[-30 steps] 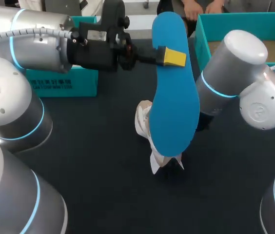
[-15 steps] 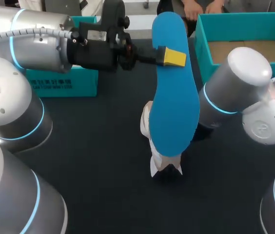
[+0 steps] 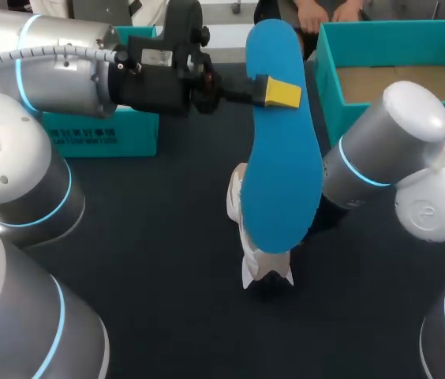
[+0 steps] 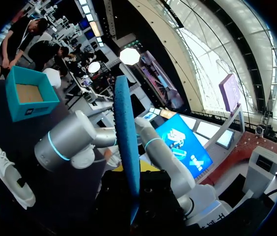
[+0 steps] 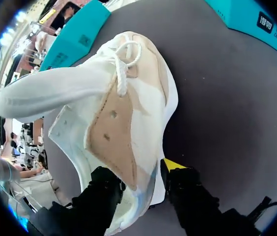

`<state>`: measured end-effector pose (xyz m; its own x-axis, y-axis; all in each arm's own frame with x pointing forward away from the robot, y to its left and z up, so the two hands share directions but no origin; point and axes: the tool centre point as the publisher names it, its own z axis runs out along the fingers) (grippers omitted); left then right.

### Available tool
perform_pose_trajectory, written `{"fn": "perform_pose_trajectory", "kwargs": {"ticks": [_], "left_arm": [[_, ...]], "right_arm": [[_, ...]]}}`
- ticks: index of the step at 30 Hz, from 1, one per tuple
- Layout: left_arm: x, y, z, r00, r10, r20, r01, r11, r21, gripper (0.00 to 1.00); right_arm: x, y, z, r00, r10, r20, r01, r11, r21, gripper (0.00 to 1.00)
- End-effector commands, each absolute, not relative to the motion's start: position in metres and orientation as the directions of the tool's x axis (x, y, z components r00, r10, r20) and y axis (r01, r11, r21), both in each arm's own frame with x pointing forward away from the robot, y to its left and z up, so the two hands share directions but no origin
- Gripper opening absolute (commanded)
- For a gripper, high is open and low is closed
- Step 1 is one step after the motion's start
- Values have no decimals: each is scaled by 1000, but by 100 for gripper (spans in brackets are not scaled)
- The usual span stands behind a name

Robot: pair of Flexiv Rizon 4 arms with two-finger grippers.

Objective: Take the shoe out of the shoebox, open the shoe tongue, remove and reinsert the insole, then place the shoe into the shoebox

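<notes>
While the left end effector (image 3: 272, 91) is pinching the blue insole (image 3: 284, 166) and holding it up high, the white shoe (image 3: 236, 205) is sitting low under it, down by the counter (image 3: 151, 237). I think the insole is hanging there ready to slide back in. The shoebox (image 3: 396, 47) is waiting off to the side.

From the left wrist, the insole is standing on its edge between the fingers.

From the right wrist, the right end effector (image 5: 141, 184) is squeezing the shoe from both sides, likely to steady it.
</notes>
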<state>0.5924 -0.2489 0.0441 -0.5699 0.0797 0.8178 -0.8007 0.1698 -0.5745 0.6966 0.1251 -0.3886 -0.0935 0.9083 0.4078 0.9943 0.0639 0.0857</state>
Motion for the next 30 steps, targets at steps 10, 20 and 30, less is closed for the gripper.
{"fn": "perform_pose_trajectory", "kwargs": {"ticks": [10,20,30], "left_arm": [[591,-249,43,-569,79,818,-802,167,-574,0],[591,-249,43,-569,79,818,-802,167,-574,0],[591,-249,43,-569,79,818,-802,167,-574,0]], "right_arm": [[683,97,-339,-74,868,492,997,54,54,100],[687,99,-332,-74,827,558,993,10,117,100],[703,82,-267,-127,646,752,980,-38,198,100]]}}
